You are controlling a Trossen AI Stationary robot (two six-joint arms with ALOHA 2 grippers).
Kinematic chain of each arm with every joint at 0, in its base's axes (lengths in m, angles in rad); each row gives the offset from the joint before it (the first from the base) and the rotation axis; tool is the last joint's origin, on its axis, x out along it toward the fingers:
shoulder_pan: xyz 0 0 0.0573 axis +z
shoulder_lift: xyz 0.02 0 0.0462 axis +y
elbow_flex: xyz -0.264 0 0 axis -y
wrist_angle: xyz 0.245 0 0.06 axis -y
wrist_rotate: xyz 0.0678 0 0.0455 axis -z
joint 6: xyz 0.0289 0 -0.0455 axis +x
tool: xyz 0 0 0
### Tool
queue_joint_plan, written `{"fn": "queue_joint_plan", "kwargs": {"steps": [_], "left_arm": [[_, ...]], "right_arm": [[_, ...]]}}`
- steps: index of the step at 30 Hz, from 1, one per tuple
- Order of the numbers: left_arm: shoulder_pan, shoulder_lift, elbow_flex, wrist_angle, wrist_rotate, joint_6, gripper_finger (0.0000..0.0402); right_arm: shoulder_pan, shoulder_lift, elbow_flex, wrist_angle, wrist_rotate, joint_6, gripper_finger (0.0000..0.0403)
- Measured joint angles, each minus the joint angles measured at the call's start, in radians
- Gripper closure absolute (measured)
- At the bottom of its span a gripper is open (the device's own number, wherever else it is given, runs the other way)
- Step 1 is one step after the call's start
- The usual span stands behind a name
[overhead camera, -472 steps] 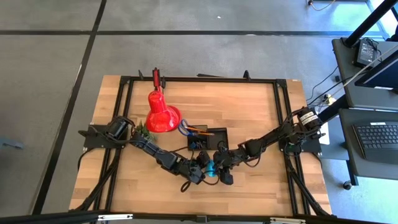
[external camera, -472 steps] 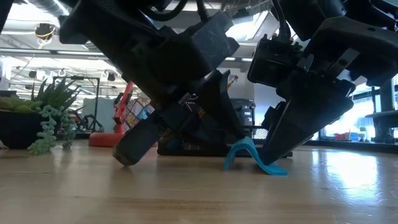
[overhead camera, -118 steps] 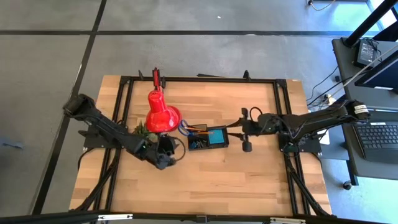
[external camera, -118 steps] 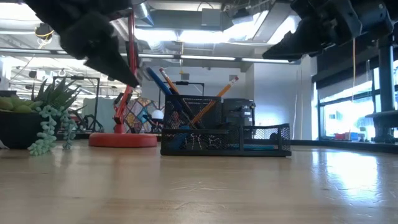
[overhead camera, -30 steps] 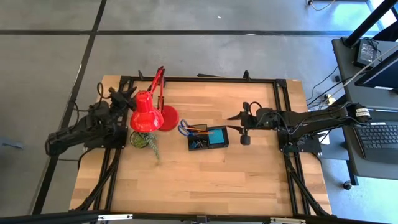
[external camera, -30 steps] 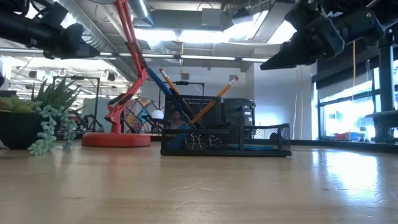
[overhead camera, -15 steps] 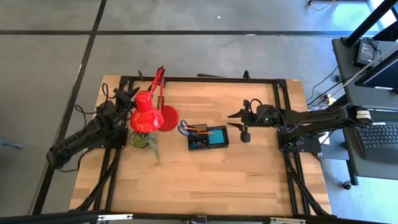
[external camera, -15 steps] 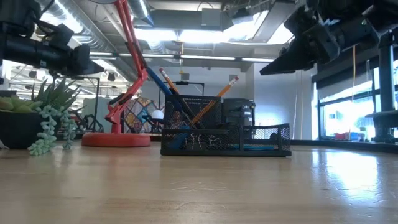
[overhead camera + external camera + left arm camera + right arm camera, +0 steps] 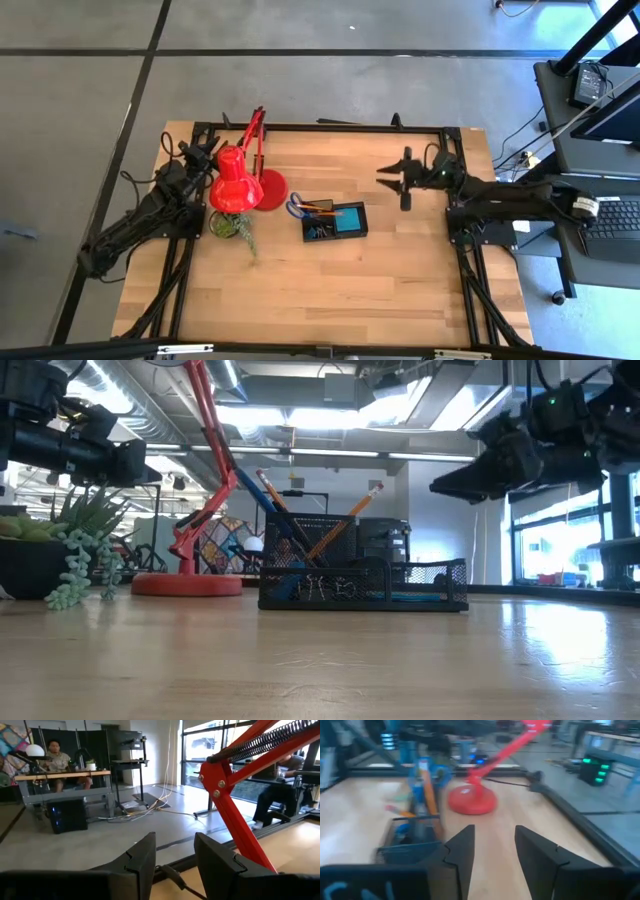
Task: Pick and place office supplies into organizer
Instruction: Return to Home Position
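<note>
The organizer (image 9: 334, 221) sits near the middle of the table (image 9: 330, 300). The light-blue note pad (image 9: 350, 219) lies flat in one part of it. Orange pencils (image 9: 338, 528) lean up out of the tall part. The blue scissors (image 9: 296, 207) stick out at the end nearest the lamp. Small clips (image 9: 318, 588) show low down through the mesh.

Your right gripper (image 9: 390, 175) hangs in the air and touches nothing. The organizer is ahead of it and lower down, a little apart. The right arm reaches almost flat from the table's right edge and points in toward the middle. Its fingers (image 9: 462, 845) are apart, with nothing between them. Past those fingers you see the organizer, and the lamp's round red base beyond it.

Your left gripper (image 9: 203, 152) is up high near the back left corner. It is just beside the red lamp (image 9: 236, 182). The left arm slants up from the table's left edge toward the back. Its fingers (image 9: 145, 852) are apart too, and hold nothing. The lamp's red arm crosses close in front of them. The green plant (image 9: 232, 226) stands between this arm and the organizer.
</note>
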Motion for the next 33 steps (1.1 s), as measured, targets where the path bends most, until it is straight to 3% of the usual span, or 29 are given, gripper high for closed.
{"fn": "queue_joint_plan", "kwargs": {"steps": [8,15,25,33], "left_arm": [[-0.001,0.000,0.000,0.000,0.000,-0.018,0.0272],[-0.001,0.000,0.000,0.000,0.000,-0.018,0.0272],[-0.001,0.000,0.000,0.001,0.001,-0.018,0.0272],[-0.001,0.000,0.001,0.002,0.000,-0.018,0.0272]], "right_arm": [[-0.261,-0.022,-0.022,0.011,-0.288,0.081,0.0258],[-0.337,-0.168,-0.170,0.102,-0.229,0.124,0.0258],[-0.333,-0.366,-0.162,0.059,-0.214,0.208,0.0258],[-0.332,-0.453,-0.162,0.040,-0.219,0.490,0.0258]]}}
